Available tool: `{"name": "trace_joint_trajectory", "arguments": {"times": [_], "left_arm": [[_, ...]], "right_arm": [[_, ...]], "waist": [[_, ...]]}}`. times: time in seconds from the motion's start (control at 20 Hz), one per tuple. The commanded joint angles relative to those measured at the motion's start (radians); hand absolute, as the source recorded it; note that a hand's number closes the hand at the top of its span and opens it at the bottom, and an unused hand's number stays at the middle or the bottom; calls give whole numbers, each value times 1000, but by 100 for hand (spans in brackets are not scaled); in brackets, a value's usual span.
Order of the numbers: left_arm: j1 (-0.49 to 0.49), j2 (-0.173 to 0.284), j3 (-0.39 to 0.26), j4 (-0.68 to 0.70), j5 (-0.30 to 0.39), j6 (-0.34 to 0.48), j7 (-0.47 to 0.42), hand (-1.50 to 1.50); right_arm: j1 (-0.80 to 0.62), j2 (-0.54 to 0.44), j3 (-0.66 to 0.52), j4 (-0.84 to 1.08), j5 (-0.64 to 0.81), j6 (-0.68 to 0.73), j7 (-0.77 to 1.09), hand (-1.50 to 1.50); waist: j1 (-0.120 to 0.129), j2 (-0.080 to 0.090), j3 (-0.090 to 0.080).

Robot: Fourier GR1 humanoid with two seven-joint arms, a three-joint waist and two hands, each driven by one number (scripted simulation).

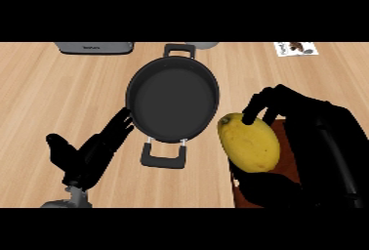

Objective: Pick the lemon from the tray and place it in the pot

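Observation:
A yellow lemon (249, 142) is held in my right hand (302, 117), whose fingers curl over its top end while the thumb shows beneath it. The lemon hangs just right of the black pot (173, 97), over the left edge of the brown tray (288, 146). The pot is dark, oval-looking, with a handle at the far side and another at the near side. My left hand (90, 154) rests open at the lower left, fingers straight and pointing toward the pot's near left rim. Most of the tray is hidden under my right hand and forearm.
A grey appliance (93, 47) stands at the counter's back left. A small printed card (296, 49) lies at the back right. Light wooden counter surrounds the pot on all sides.

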Motion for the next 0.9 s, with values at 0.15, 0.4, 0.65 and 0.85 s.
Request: {"name": "trace_joint_trajectory", "arguments": {"times": [0.15,0.4,0.65,0.85], "left_arm": [[-3,-21,-18,8,-11,1,-1,0],[-14,-9,-7,-10,-17,2,16,0],[13,5,4,-3,23,-45,11,0],[-33,-21,1,64,-20,-20,-36,0]], "right_arm": [[-338,24,-148,326,-119,-40,80,150],[-419,24,-54,545,-115,-212,37,150],[-497,24,-155,861,-98,-297,-204,150],[-565,25,-51,1040,-158,-455,-210,150]], "waist": [[9,3,0],[12,2,0],[21,7,1],[20,7,0]]}}
